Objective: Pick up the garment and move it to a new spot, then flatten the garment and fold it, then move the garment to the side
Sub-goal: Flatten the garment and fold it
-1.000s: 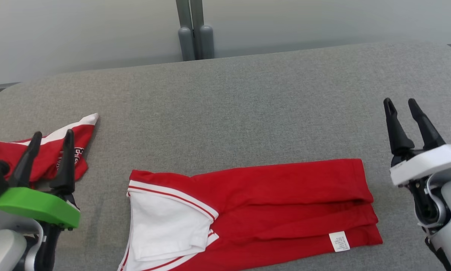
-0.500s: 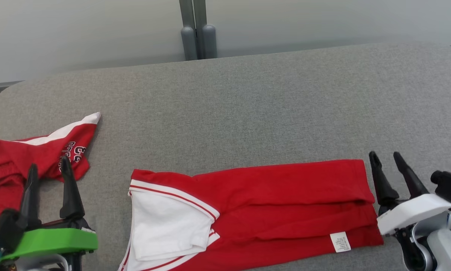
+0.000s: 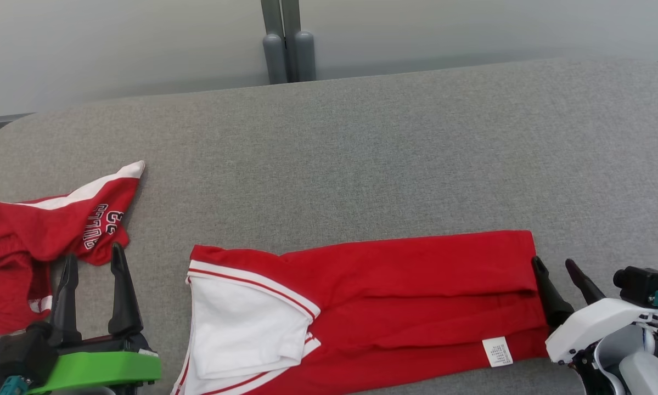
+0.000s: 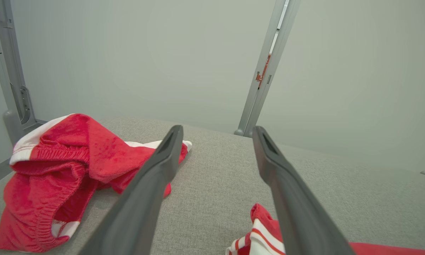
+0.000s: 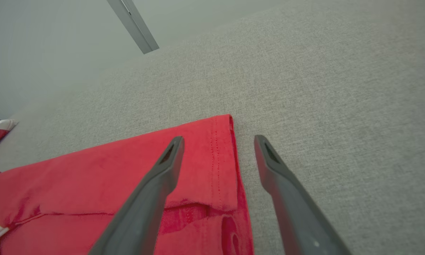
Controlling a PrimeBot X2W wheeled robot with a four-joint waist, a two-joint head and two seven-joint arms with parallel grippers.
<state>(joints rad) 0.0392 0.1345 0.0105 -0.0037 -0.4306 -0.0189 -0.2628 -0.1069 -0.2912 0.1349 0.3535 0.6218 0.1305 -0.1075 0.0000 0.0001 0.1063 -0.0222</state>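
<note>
A red garment (image 3: 405, 296) with white panels lies folded into a long band near the table's front edge; it also shows in the right wrist view (image 5: 127, 177). My right gripper (image 3: 554, 266) stands open at the band's right end, its fingers straddling the hem (image 5: 230, 159). My left gripper (image 3: 93, 258) is open, well above the table at the front left, between the band's white end (image 4: 258, 233) and a second, crumpled red garment (image 3: 38, 236). Nothing is between either pair of fingers.
The crumpled red and white garment (image 4: 60, 170) lies at the table's left edge. The grey fabric table (image 3: 361, 153) stretches back to a pale wall with a grey post (image 3: 285, 44). Its front edge runs just below the folded band.
Both grippers have come down and toward the front of the table. The right one has moved in to the garment's right end. The garments have not moved.
</note>
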